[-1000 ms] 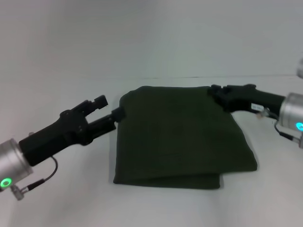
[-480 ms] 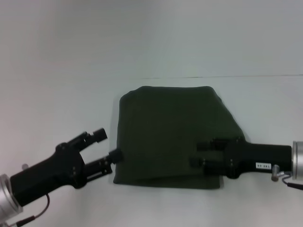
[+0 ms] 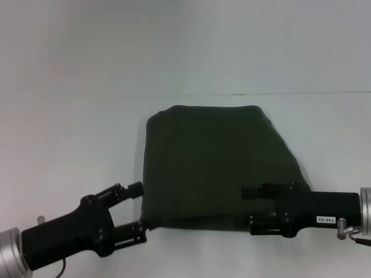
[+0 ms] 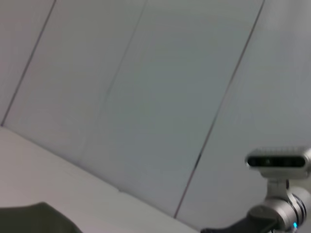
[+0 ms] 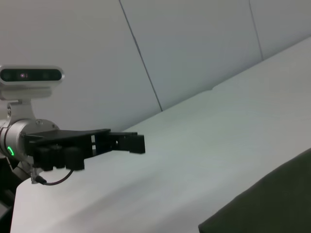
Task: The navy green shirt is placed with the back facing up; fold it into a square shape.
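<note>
Nearest the head camera, the left gripper [image 3: 139,208], black with a silver wrist cuff, sits low at the front-left corner of the cloth. Its two fingers are spread apart, one above the other in the head view; the lower fingertip [image 3: 141,227] is at the corner's edge, and whether it touches the fabric cannot be told.

The right gripper [image 3: 243,205], black with a small white label on its body, reaches in from the right along the front edge of the cloth. Fingers spread; the upper one lies over the top surface, the lower one at the front hem. Nothing is visibly pinched.

Between them lies the navy green shirt [image 3: 211,156], a large plain dark olive-green garment of soft matte fabric, folded into a rough four-sided block flat on the plain white table [image 3: 69,145]. Its right side slants outward toward the front. A layered fold line shows along the front edge.

Behind the table edge, a pale grey panelled wall [image 4: 160,87] with thin dark seams.
</note>
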`<state>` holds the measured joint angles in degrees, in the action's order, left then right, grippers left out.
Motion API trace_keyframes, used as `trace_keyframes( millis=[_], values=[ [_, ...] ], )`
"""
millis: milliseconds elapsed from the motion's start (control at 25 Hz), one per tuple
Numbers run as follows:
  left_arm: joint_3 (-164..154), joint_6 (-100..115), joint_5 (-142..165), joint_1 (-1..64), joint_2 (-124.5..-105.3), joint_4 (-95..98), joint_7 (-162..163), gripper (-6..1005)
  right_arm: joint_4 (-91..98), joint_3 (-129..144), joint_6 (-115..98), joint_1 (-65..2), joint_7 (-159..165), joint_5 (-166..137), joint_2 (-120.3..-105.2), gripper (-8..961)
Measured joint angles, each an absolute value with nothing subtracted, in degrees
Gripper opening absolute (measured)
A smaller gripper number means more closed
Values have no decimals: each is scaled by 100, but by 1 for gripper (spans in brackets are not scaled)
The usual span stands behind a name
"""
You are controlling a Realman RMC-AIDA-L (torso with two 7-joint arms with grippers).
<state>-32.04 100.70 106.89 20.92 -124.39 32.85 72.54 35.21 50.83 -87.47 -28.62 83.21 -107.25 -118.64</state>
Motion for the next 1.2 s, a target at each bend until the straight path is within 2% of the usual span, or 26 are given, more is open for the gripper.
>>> trace_keyframes(
  millis=[200,520,1200],
  values=[
    [-3201,10061,10981,2176,-12409,3376,7304,874,3511,5094,-8683,-2912,8321,-10784,-11871,832],
    [-3197,10067,11052,2235,-12401,3377,7309,875,3507,5106,-8711,-2931,8353,-10846,-11882,851],
    [-3192,10019,11087,2241,-12401,3421,7390,880,3517,5107,-8791,-2934,8385,-10845,-11882,846]
  ],
)
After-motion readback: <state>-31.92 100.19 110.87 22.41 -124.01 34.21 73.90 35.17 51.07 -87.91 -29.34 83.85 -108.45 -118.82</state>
